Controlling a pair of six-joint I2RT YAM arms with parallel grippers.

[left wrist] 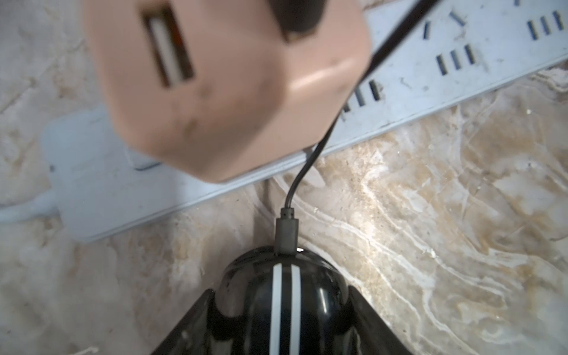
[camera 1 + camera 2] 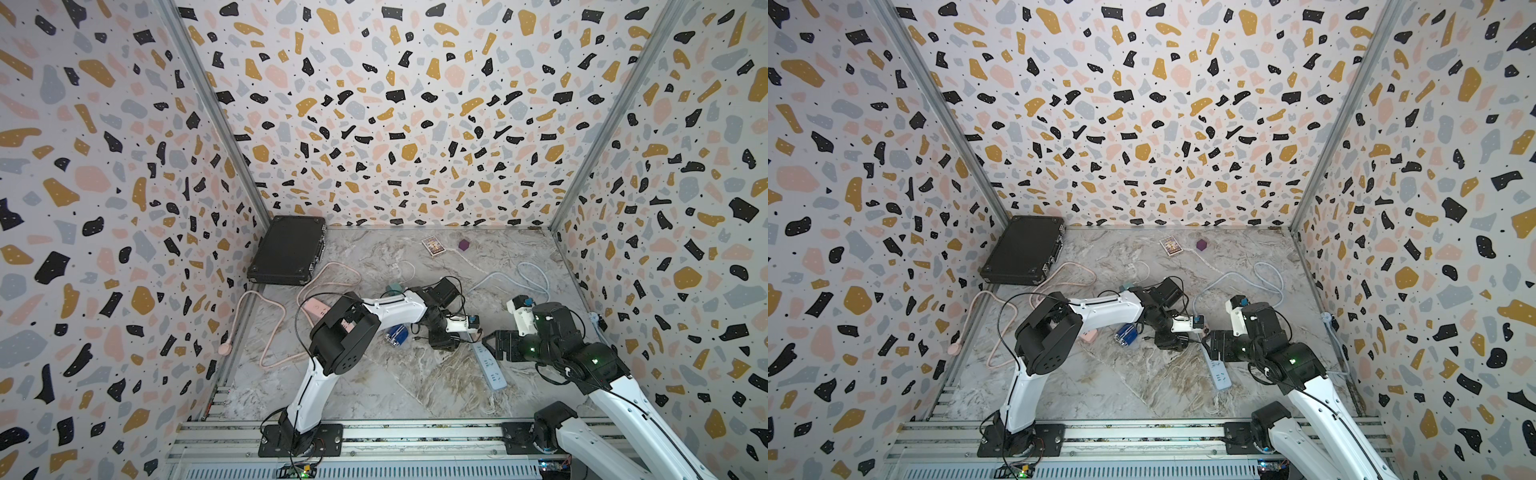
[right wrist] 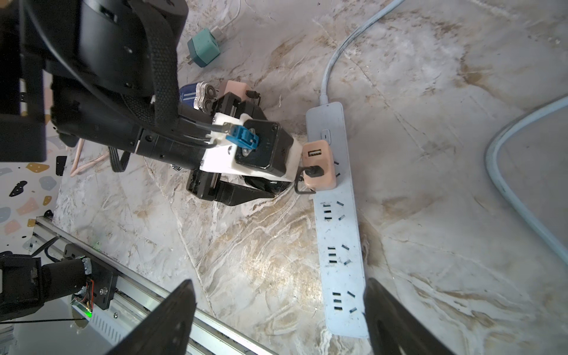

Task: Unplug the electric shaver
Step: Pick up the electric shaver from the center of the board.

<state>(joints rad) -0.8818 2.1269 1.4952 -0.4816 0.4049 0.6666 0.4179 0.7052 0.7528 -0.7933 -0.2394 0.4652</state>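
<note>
Spread wide, the right end effector (image 3: 278, 285) is hovering over the power strip (image 3: 338, 246) while the left end effector (image 1: 279, 290) is flanking the corded black shaver (image 1: 313, 285) on the tabletop (image 1: 430, 246), possibly pinching it; pulling risks dragging the unbraced strip along.

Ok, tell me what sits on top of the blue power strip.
A pink USB adapter, plugged in beside the switch, a black cable in it. Its prongs are hidden.

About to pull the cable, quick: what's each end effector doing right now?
Left end effector: closing on the black shaver, fingers on both sides.
Right end effector: open, holding nothing, above the blue power strip.
</note>
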